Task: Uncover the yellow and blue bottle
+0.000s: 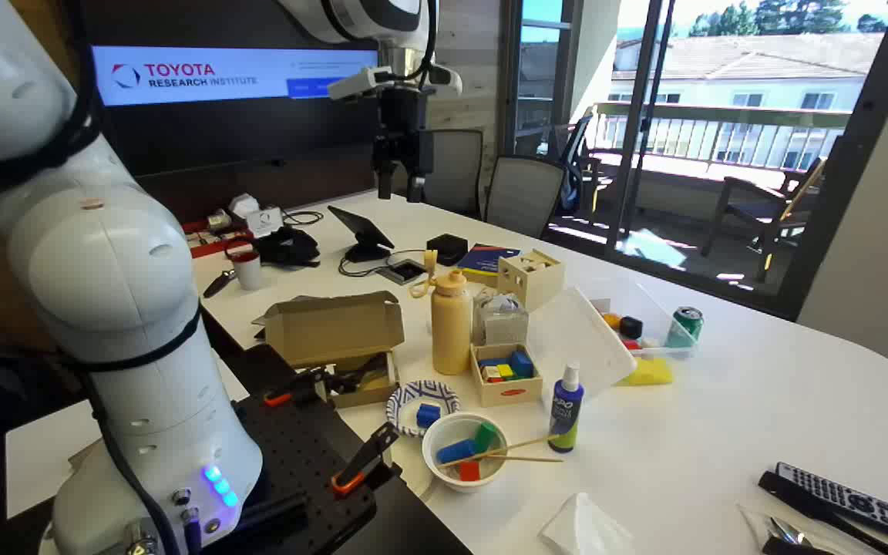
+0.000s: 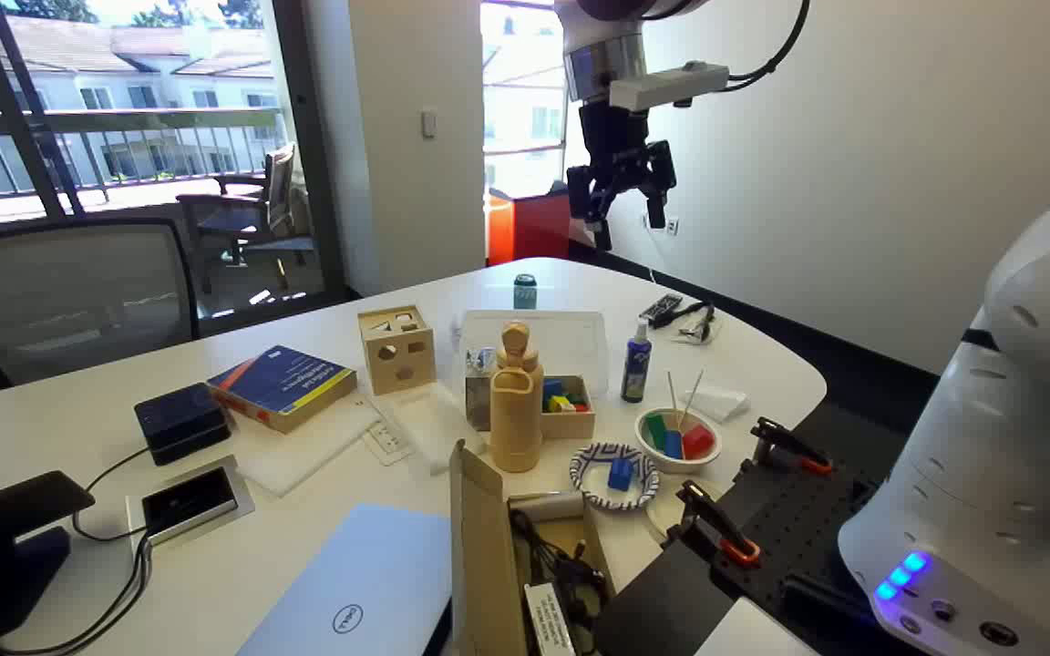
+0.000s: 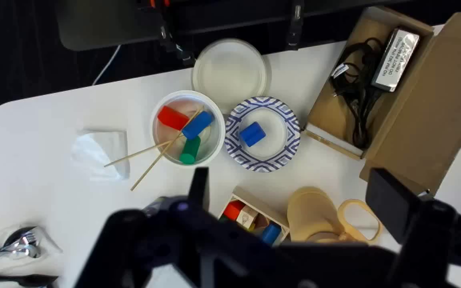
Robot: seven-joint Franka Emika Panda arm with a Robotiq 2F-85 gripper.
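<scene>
The yellow and blue bottle (image 1: 566, 412) is small and slim, with a dark blue body, a yellowish-green lower part and a pale cap on top. It stands upright on the white table in both exterior views (image 2: 636, 369). In the wrist view it is mostly hidden behind a finger of the gripper. My gripper (image 1: 400, 189) hangs high above the table, well apart from the bottle. It also shows in an exterior view (image 2: 630, 228) and the wrist view (image 3: 294, 188). Its fingers are wide apart with nothing between them.
A white bowl (image 1: 432, 461) with blocks and two sticks stands beside the bottle. A wooden block box (image 1: 509, 395), a tall mustard-yellow bottle (image 1: 452, 331), a patterned plate (image 3: 238, 154), an open cardboard box (image 3: 426, 108), a leaning clear lid (image 1: 579, 339) and a green can (image 2: 525, 292) stand around.
</scene>
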